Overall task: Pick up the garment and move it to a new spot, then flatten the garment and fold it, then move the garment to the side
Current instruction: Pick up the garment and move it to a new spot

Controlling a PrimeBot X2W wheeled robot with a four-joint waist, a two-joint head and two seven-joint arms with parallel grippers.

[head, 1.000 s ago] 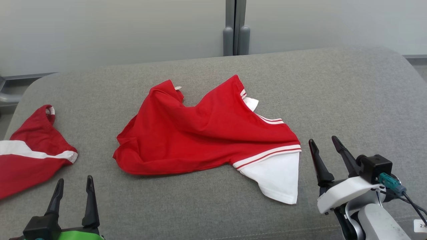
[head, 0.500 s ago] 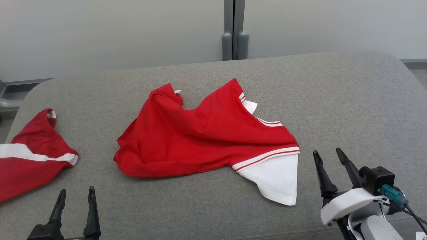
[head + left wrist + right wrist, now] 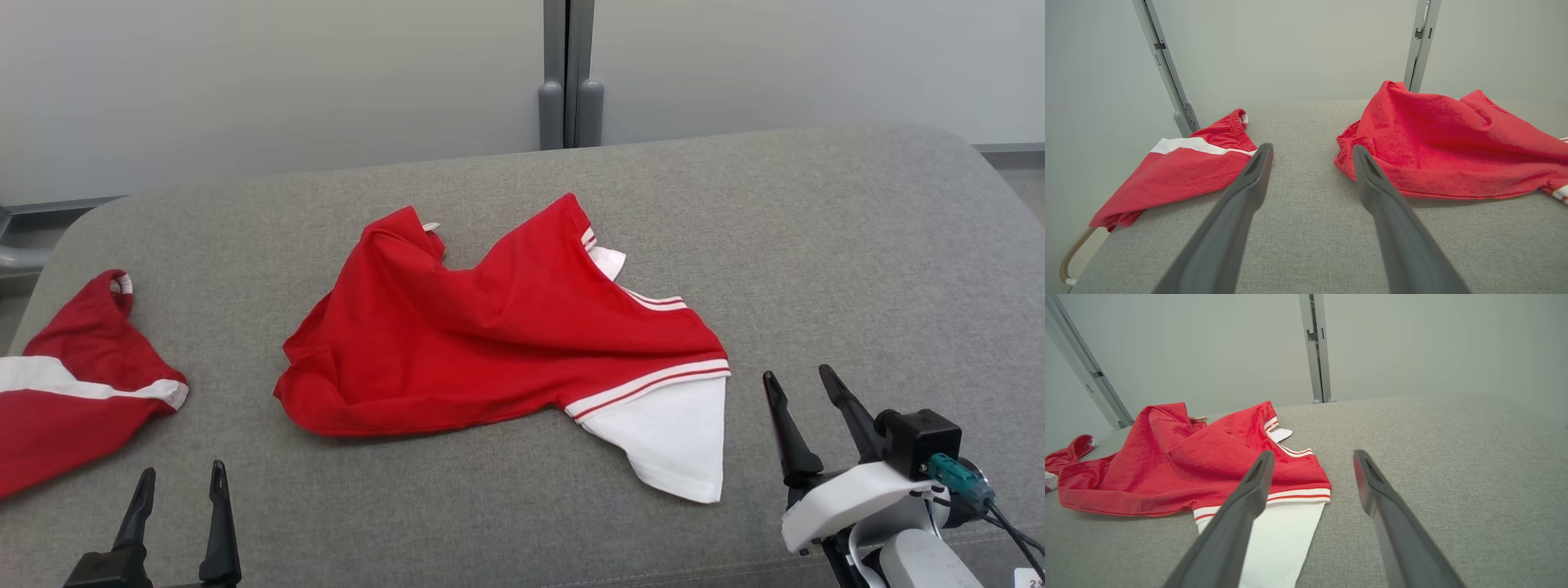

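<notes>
find the red garment (image 3: 490, 343) crumpled mid grey cushion (image 3: 816, 229). expect light, limp cloth, sure to sag and bunch. pinch through a thick hem, probably near the striped sleeve (image 3: 653, 382). note left gripper (image 3: 183, 469) and right gripper (image 3: 796, 374) spread apart, empty, by the front edge.

I can read almost nothing from here. In my head view, a small white sticker (image 3: 1031, 555) sits at the lower right corner, cut off by the frame edge. It starts with the digit 2, and I cannot make out the rest. A tiny pale tag (image 3: 431, 226) pokes from the upper edge of the red garment (image 3: 490, 343), too small to read.
</notes>
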